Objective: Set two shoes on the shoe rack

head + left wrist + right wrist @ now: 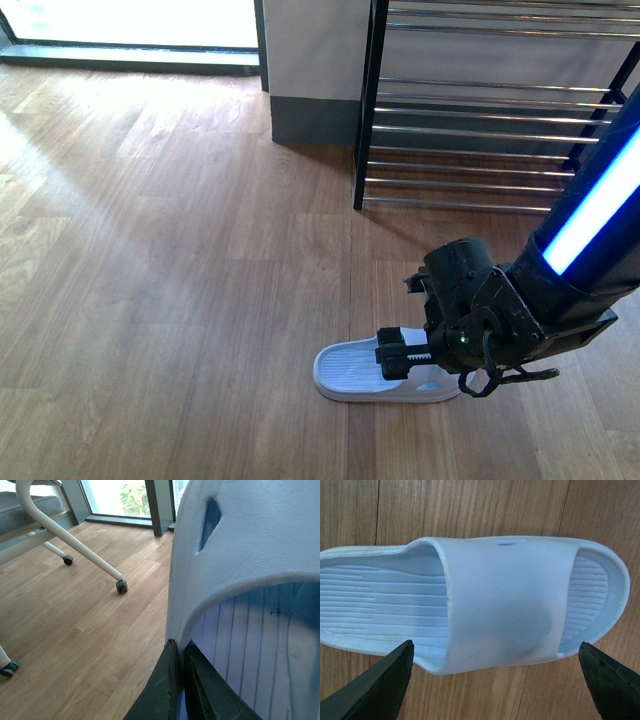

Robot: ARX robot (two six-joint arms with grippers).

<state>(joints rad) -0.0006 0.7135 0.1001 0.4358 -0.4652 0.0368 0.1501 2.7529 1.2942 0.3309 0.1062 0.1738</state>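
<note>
In the front view the right arm, black with a lit blue-white strip along its forearm, reaches down from the right edge towards the wooden floor [150, 250]. Its wrist is bent so the right gripper [397, 352] hangs low over the strap of a pale blue slide sandal [350, 375]. This sandal lies flat on the floor, its long axis pointing left. The shoe rack [470, 108] stands well behind it by the grey wall, its black frame and silver rods carrying nothing in the part that shows. The left arm does not show here. The left wrist view fills in that arm. The left gripper [181, 680] has its dark fingers [160, 695] closed tight on the edge of the strap of a second sandal [250, 555]. That sandal is held up close to the camera, its ribbed blue footbed showing under the arch of the strap. Beyond it are the floor, the white legs and castors of an office chair [75, 545] and a bright window [125, 495]. The right wrist view looks straight down on the first sandal [510, 610]. The right gripper [495, 644] has its fingers [385, 685] spread wide, one at each side of the strap. Whether they touch the sandal cannot be told.
</note>
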